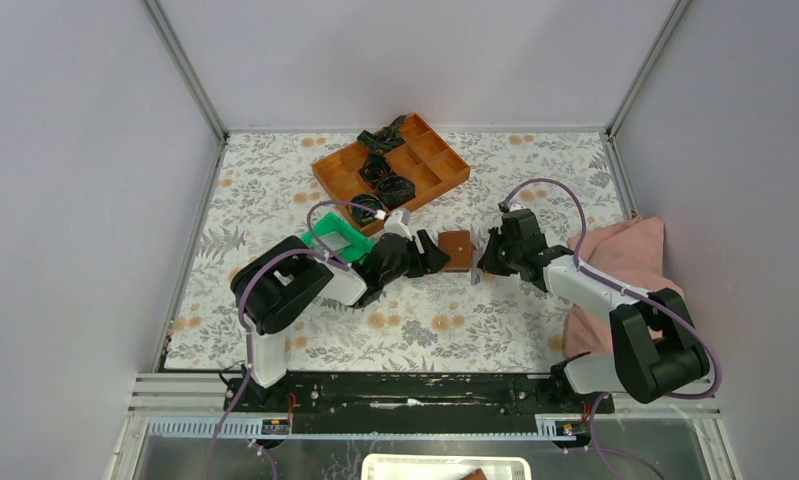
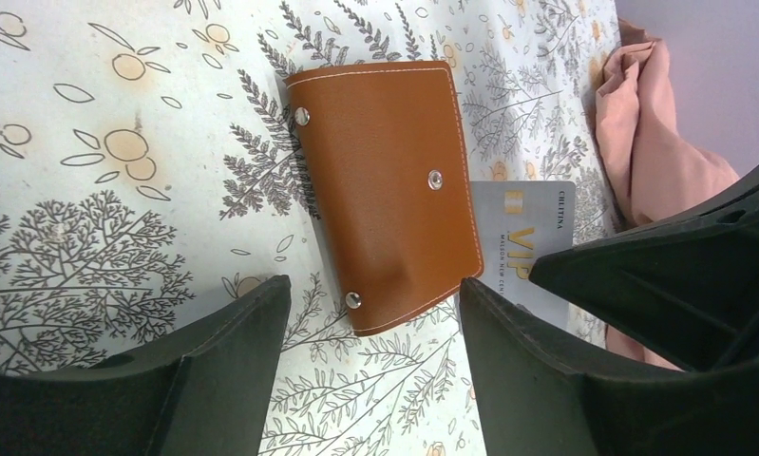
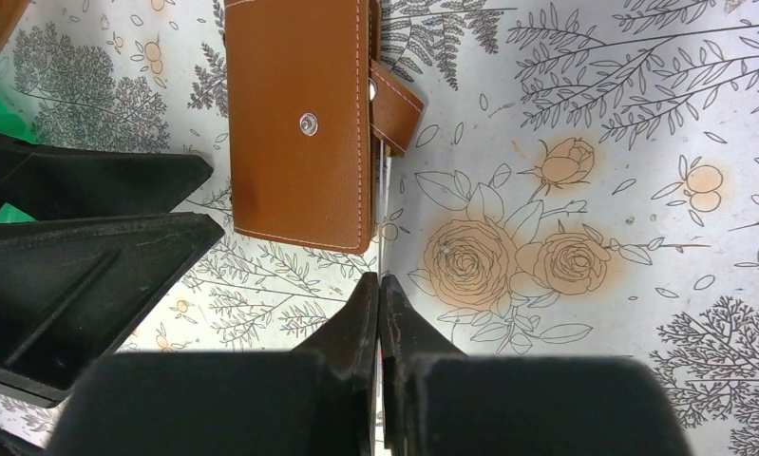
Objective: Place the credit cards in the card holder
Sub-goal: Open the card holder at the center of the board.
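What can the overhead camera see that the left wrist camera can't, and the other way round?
Only the overhead view shows the whole left arm and right arm, the orange compartment tray with black coiled items in it, and the green tray. Only the left wrist view shows the credit card face-on, with gold VIP lettering, and the metal snaps on the card holder. Both show the brown card holder, the pink cloth and the floral table cover.
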You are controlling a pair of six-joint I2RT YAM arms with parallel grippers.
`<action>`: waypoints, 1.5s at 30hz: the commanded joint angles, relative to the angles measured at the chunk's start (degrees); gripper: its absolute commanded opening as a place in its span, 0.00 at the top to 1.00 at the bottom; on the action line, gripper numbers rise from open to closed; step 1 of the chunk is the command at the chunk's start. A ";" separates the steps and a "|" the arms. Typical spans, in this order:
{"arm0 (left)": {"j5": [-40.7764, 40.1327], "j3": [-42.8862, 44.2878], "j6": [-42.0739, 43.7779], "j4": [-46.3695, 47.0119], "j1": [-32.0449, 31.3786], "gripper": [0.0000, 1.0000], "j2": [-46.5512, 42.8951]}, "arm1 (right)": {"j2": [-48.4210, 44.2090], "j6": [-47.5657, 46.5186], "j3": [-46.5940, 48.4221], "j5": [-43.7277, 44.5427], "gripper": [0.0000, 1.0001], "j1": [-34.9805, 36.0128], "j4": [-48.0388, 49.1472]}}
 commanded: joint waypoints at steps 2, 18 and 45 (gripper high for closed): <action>-2.51 1.06 4.11 -6.21 0.37 0.27 -0.97 | 0.63 -1.09 2.87 -0.10 1.00 1.43 -0.41; -6.12 6.02 12.54 -19.28 -0.64 0.27 -4.88 | 5.78 -1.79 8.61 1.36 1.00 1.64 -2.44; -42.83 14.32 40.69 -22.76 -18.79 0.22 3.99 | 7.06 -1.39 9.15 -0.78 1.00 1.68 -2.11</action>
